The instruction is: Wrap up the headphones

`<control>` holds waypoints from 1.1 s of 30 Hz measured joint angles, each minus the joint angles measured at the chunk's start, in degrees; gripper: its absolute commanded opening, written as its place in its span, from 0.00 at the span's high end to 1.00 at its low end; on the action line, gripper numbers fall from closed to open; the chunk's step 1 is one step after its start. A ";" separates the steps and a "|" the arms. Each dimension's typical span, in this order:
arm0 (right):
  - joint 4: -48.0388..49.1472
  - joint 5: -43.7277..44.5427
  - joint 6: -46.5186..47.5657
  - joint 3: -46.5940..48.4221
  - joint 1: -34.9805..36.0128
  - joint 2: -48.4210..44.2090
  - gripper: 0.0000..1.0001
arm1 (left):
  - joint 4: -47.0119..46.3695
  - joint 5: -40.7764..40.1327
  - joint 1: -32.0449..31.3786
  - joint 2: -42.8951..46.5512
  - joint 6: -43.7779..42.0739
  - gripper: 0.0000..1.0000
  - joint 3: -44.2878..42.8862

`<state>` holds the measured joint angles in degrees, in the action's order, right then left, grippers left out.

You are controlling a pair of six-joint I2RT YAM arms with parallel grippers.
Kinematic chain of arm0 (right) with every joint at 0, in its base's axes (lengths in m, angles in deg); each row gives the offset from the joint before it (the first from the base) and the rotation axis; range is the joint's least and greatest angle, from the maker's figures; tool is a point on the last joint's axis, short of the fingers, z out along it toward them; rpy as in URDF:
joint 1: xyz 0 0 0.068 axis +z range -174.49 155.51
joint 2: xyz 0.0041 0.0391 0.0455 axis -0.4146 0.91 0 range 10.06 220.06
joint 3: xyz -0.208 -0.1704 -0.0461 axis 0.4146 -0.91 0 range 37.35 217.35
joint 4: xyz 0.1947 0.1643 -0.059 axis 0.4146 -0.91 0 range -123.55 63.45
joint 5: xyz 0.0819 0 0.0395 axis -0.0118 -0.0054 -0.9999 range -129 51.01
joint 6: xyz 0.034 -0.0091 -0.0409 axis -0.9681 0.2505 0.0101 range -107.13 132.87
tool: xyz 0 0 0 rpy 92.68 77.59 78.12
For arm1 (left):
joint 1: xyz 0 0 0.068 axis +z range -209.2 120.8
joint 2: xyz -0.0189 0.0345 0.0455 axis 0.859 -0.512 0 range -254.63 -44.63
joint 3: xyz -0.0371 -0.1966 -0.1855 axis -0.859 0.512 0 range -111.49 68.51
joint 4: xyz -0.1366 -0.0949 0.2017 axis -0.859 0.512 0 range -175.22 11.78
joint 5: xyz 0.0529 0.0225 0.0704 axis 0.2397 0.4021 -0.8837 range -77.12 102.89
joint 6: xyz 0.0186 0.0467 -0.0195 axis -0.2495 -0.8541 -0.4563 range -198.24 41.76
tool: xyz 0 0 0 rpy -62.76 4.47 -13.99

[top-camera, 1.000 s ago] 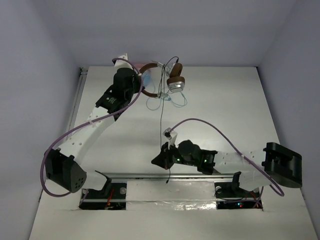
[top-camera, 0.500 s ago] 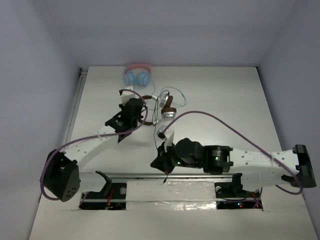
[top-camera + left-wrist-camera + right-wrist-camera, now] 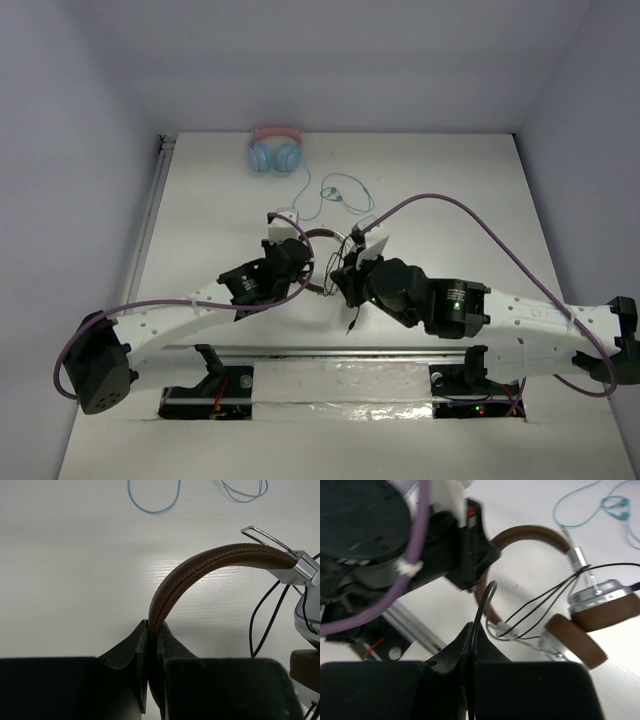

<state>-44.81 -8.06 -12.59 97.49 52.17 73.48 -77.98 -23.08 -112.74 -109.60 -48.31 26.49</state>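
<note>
The headphones have a brown headband (image 3: 200, 567), silver hinges and brown and silver ear cups (image 3: 590, 615). In the top view the headphones (image 3: 326, 262) sit mid-table between both arms. My left gripper (image 3: 152, 627) is shut on the headband (image 3: 312, 240). My right gripper (image 3: 472, 630) is shut on the thin dark cable (image 3: 482, 605), which loops up from the jaws. Several dark cable strands (image 3: 545, 600) run across the ear cups. In the top view my right gripper (image 3: 350, 283) is just right of my left gripper (image 3: 300, 262).
Pink-and-light-blue headphones (image 3: 275, 150) lie at the table's far edge. Their blue cable (image 3: 335, 192) trails toward the middle, and it shows in the left wrist view (image 3: 155, 500). A metal rail (image 3: 330, 352) runs along the near edge.
The left arm has drawn the brown headphones toward the near middle of the table. The right gripper moved up and right, close to the ear cups. The pink-and-blue headphones came into view.
</note>
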 measured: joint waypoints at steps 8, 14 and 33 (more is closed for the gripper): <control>3.78 4.70 1.77 -1.51 -6.32 -2.84 1.00 | 1.27 -0.96 -6.01 2.64 2.97 1.00 3.93; 7.04 4.44 4.79 -1.81 -14.21 -2.93 1.00 | 2.64 -1.40 -10.80 2.23 4.24 1.00 4.55; 13.62 -11.39 4.76 -8.24 -35.01 0.50 1.00 | 0.42 8.94 -10.93 11.69 -2.95 1.00 4.83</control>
<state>-31.19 -19.44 -7.82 89.25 17.16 73.98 -77.56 -14.14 -123.67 -97.90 -51.26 31.32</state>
